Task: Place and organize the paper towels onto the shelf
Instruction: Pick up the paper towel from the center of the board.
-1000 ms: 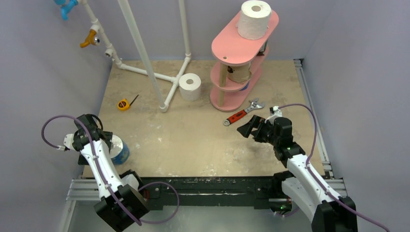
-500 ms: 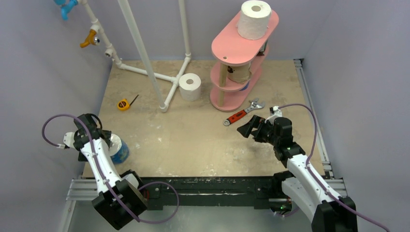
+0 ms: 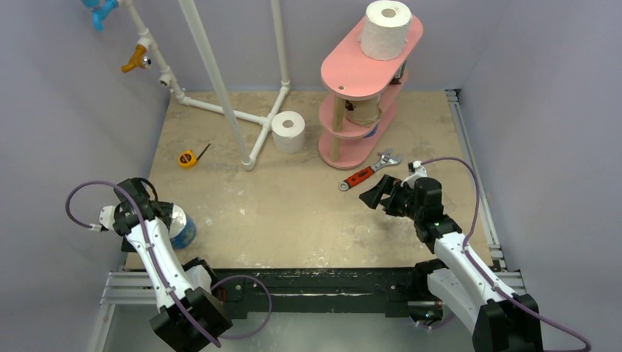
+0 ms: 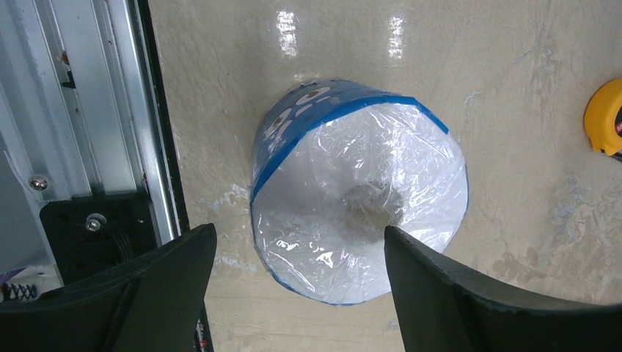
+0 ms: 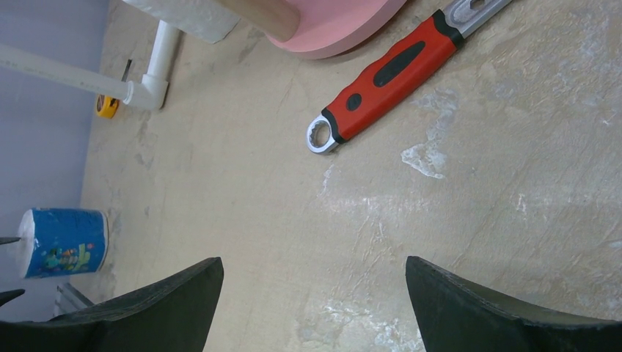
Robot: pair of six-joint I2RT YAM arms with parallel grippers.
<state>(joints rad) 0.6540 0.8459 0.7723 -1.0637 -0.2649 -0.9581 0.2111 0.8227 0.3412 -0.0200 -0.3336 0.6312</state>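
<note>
A blue-wrapped paper towel roll (image 3: 182, 229) (image 4: 359, 191) stands on end at the table's near left. My left gripper (image 3: 155, 215) (image 4: 297, 235) hovers over it, open; one finger stands apart from the roll and the other overlaps its edge in the left wrist view. The pink shelf (image 3: 352, 77) stands at the back with a white roll (image 3: 386, 29) on its top board and a tan roll (image 3: 361, 110) on the middle board. Another white roll (image 3: 288, 132) stands on the table left of the shelf. My right gripper (image 3: 370, 196) (image 5: 314, 268) is open over bare table.
A red-handled wrench (image 3: 363, 174) (image 5: 389, 73) lies between my right gripper and the shelf. A yellow tape measure (image 3: 188, 158) (image 4: 605, 117) lies at the left. The white pipe frame (image 3: 220, 81) rises at the back left. An aluminium rail (image 4: 95, 110) runs beside the blue roll.
My left arm has drawn slightly back toward the near edge above the blue roll, and its jaws narrowed slightly. The right arm has not moved.
</note>
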